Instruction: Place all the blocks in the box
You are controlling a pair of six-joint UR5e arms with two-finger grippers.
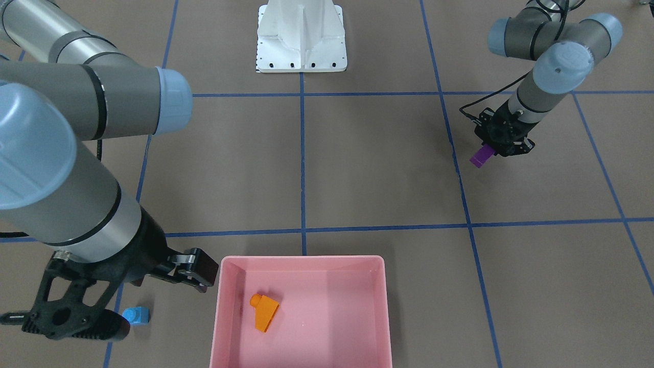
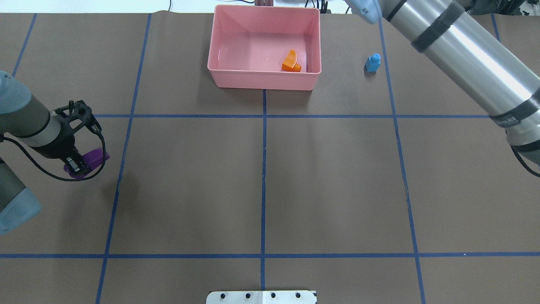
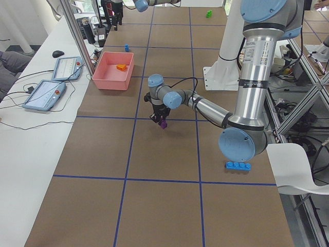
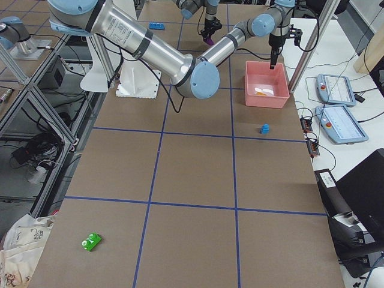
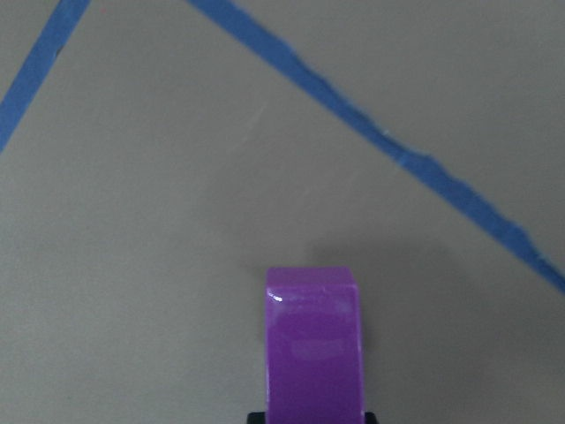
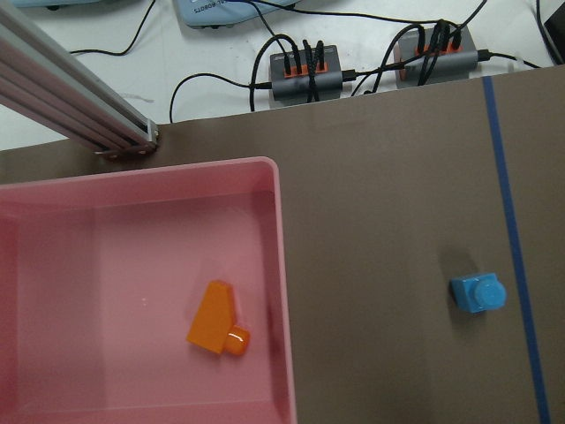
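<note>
The pink box [image 2: 261, 82] stands at the table's far edge, and the orange sloped block [image 2: 291, 61] lies inside it near its right wall. My left gripper [image 2: 80, 162] is shut on the long purple block [image 5: 313, 344] and holds it just above the table at the left. High over the box's right side my right gripper [image 1: 202, 278] is open and empty. The small light-blue block [image 2: 372, 63] stands on the table right of the box. A long light-blue block [image 3: 238, 165] lies by the left arm's base. The green block [image 4: 92, 242] lies far off at the right end.
The white base plate [image 2: 261, 297] sits at the near middle edge. Beyond the box are an aluminium rail [image 6: 71, 97] and cable hubs [image 6: 305, 75]. Tablets [image 3: 64, 67] lie on a side table. Blue tape lines [image 2: 263, 169] cross the brown surface.
</note>
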